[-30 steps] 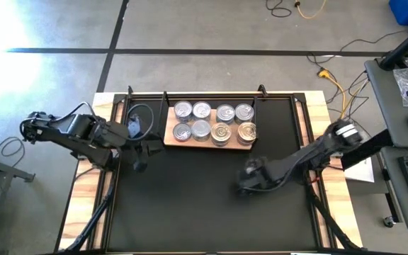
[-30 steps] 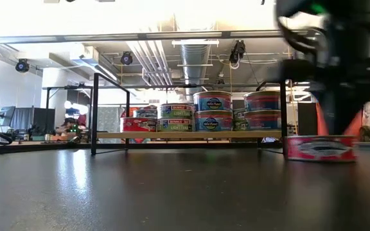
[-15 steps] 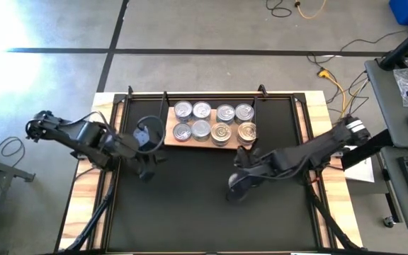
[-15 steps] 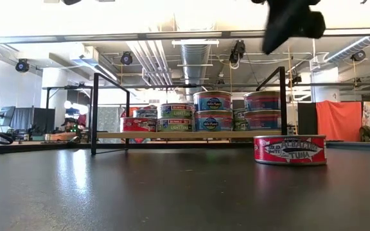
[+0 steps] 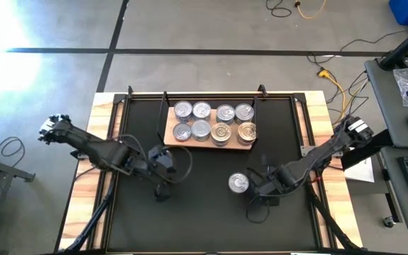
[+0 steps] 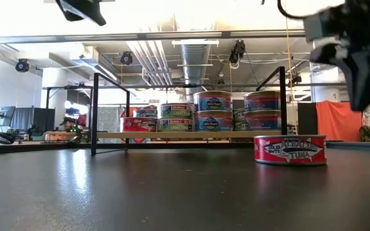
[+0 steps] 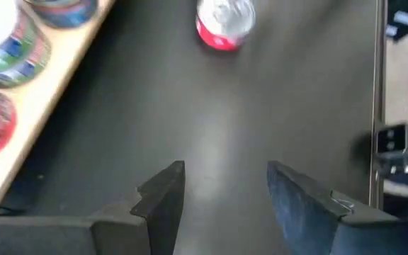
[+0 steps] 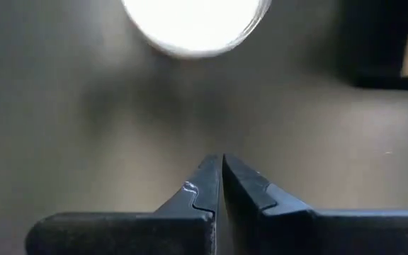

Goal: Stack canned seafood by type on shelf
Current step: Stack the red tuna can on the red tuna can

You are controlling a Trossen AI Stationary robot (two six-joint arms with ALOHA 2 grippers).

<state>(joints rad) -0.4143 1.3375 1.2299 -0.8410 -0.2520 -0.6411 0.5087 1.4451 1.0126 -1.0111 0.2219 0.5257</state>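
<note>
Shelf (image 5: pixel 210 144): light-wood board at 12 o'clock on black mat (image 5: pixel 190 212), black frame ends. Holds eight stacks of canned seafood (image 5: pixel 212 122) in two rows of four; low view shows tins two high, blue and green labels, red one at one end.

Lone red-sided tuna tin (image 5: pixel 239 183), silver top, upright on mat, 5 o'clock from shelf, well apart.

Right gripper (image 5: pixel 259 190) just beside tin at its 3 o'clock, fingers pressed together, empty.

Left gripper (image 7: pixel 224 185) above mat at tin's 9 o'clock, fingers parted, nothing between.

Red tin (image 5: pixel 239 183) pushed inward, uncovered
</note>
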